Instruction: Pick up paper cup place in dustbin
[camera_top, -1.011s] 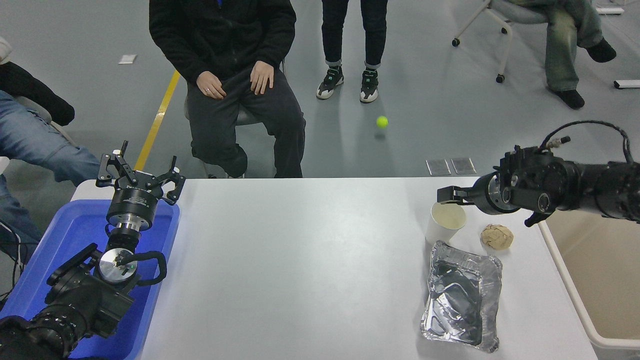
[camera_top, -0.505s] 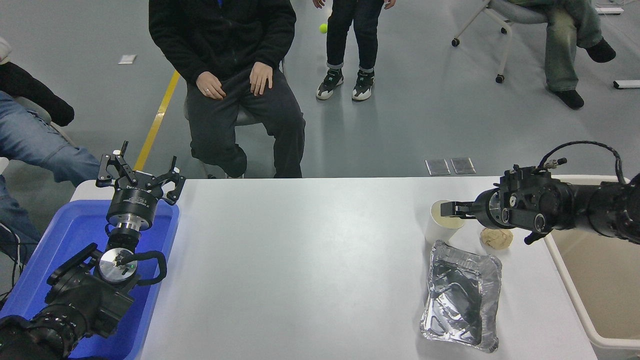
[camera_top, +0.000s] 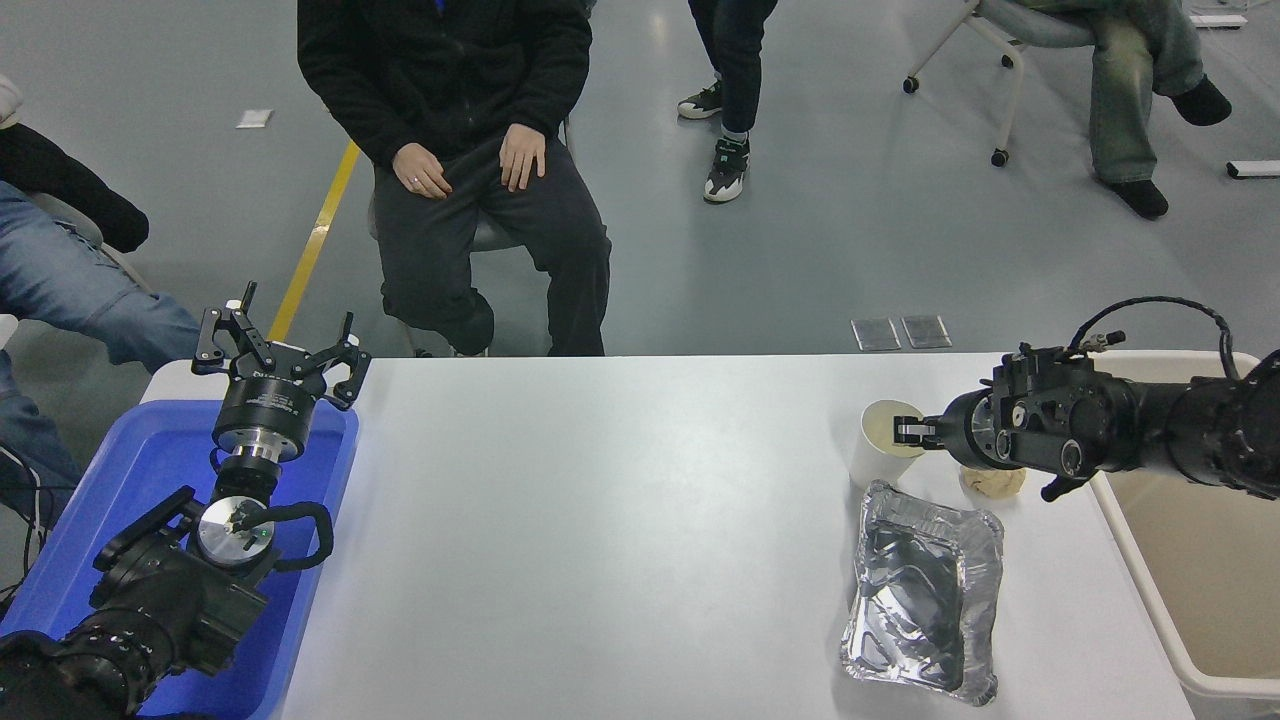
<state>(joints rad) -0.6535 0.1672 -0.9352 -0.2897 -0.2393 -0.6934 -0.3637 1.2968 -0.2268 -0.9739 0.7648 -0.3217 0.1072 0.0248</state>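
- One gripper does the work: the right gripper (camera_top: 908, 431) has dropped lower than a moment ago, and its tips now sit at the rim of the paper cup (camera_top: 884, 442). I cannot tell if it is pinched on the rim yet.
- The cup stands upright on the tabletop (camera_top: 600, 520), in the same spot as before (so it is not lifted yet).
- Just beside it are a brown paper ball (camera_top: 992, 482) and a foil tray (camera_top: 925, 590).
- The dustbin (camera_top: 1140, 570) waits at the right edge.
- The left gripper (camera_top: 276, 352) rests open over the blue tray (camera_top: 140, 460).
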